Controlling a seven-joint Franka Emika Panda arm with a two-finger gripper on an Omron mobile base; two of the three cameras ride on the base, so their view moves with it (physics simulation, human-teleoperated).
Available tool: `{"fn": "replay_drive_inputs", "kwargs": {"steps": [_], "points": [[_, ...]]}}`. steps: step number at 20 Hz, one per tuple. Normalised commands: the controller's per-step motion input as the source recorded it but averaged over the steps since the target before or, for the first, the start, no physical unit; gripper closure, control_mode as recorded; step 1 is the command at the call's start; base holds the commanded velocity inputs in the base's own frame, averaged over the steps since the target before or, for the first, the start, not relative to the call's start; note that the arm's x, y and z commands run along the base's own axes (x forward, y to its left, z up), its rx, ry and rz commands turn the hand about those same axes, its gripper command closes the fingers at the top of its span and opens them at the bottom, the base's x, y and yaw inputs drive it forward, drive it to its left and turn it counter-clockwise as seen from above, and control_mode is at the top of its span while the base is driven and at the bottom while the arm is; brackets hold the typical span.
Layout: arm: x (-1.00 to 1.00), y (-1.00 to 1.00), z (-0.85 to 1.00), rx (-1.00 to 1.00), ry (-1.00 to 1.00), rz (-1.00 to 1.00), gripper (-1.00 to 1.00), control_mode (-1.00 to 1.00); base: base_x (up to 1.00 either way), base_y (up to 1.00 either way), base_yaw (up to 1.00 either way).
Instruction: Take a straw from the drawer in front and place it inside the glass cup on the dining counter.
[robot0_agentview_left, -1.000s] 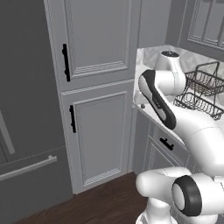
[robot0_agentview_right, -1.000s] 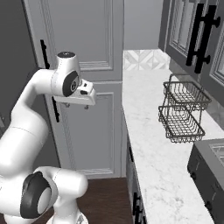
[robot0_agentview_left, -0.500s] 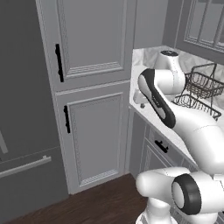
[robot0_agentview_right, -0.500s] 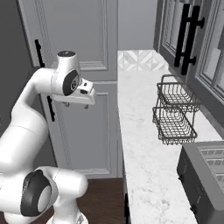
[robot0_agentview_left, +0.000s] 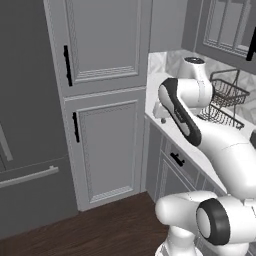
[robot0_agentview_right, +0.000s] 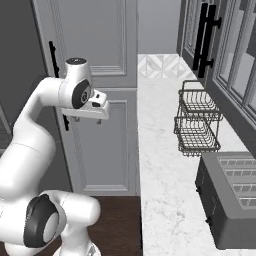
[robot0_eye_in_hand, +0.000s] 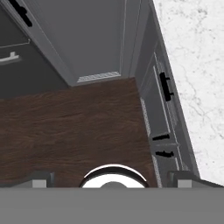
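My gripper (robot0_agentview_right: 88, 120) hangs open and empty, high in the air beside the corner of the marble top with the wire baskets. In the hand view its fingertips (robot0_eye_in_hand: 41, 179) stand wide apart, looking straight down at the wooden floor. A shut grey drawer front (robot0_agentview_left: 176, 160) with a black bar handle sits under that marble top, and shows again as a drawer front (robot0_eye_in_hand: 162, 94) in the hand view. I cannot tell whether it is the task's drawer. The straw, the glass cup and the dining counter are out of view.
Tall grey cabinet doors (robot0_agentview_left: 105, 145) stand ahead, with a dark fridge (robot0_agentview_left: 25, 125) to their left. A two-tier wire basket (robot0_agentview_right: 197, 125) and a dark toaster (robot0_agentview_right: 230, 200) stand on the marble top (robot0_agentview_right: 160, 165). Dark wood floor (robot0_eye_in_hand: 74, 131) lies below.
The whole scene has shifted in both base views, so the base has moved; the toaster has come further into the right view. The arm holds its pose and the gripper stays open.
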Motion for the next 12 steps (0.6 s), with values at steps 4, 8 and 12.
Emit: {"fn": "replay_drive_inputs", "kwargs": {"steps": [4, 8, 12], "points": [[0.0, 0.0, 0.0, 0.0, 0.0, 0.0, -1.0, 1.0, 0.0, -0.34, 0.15], [0.0, 0.0, 0.0, 0.0, 0.0, 0.0, -1.0, 1.0, 0.0, -0.26, 0.1], [0.0, 0.0, 0.0, 0.0, 0.0, 0.0, -1.0, 1.0, 0.0, 0.0, 0.0]]}}
